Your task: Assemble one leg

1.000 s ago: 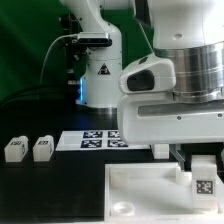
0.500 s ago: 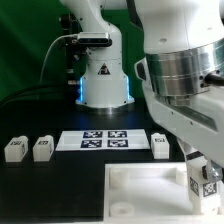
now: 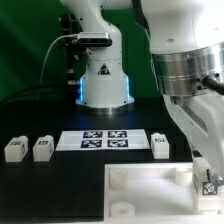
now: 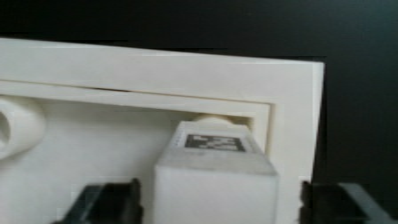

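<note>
The leg [image 4: 214,160], a small white peg with a black-and-white tag, stands at a corner of the large white square plate [image 4: 160,75]. In the exterior view the leg [image 3: 208,185] is at the plate's [image 3: 150,180] right edge, near the frame's border. My gripper [image 4: 214,205] straddles the leg. Its dark fingers [image 4: 111,200] sit on either side of the leg with a narrow gap on each side, so it is open. In the exterior view the arm's body hides most of the gripper [image 3: 207,172].
Two spare legs [image 3: 14,149] [image 3: 42,149] stand at the exterior view's left and a third [image 3: 160,145] beside the marker board [image 3: 105,140]. The robot base [image 3: 100,80] stands behind the board. A round socket [image 4: 15,125] shows on the plate.
The arm's body has swung toward the exterior view's right, uncovering the right end of the marker board and the third spare leg. The leg at the plate's corner has hardly moved.
</note>
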Robot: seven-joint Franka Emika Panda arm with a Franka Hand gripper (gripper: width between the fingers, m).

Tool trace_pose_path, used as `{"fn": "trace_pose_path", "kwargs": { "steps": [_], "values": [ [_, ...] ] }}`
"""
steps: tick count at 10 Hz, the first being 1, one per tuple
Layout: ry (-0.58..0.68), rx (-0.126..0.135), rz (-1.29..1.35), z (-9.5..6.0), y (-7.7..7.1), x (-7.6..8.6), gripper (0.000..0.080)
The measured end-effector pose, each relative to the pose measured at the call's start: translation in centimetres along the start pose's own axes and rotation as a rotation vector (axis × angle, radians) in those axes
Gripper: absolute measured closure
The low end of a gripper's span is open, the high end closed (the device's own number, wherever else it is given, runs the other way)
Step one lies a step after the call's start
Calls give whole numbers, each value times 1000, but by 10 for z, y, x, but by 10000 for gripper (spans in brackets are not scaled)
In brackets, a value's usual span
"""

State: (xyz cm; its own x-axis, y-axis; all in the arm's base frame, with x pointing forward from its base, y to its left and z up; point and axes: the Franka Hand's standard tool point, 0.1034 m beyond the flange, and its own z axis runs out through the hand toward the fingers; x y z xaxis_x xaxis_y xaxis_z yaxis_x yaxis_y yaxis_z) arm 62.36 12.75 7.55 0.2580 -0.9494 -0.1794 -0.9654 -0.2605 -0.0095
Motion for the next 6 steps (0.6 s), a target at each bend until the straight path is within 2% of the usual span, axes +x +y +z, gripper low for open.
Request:
{"fn": "trace_pose_path", "kwargs": {
  "steps": [1,2,5,6],
  "values": [
    [23,-17,-188,4,3,-7,238],
    [46,-32,-400,4,3,-8,166],
    [48,-40,-703,3,3,-2,151],
    [95,-49,-1013,0,-1,8,151]
  ]
}}
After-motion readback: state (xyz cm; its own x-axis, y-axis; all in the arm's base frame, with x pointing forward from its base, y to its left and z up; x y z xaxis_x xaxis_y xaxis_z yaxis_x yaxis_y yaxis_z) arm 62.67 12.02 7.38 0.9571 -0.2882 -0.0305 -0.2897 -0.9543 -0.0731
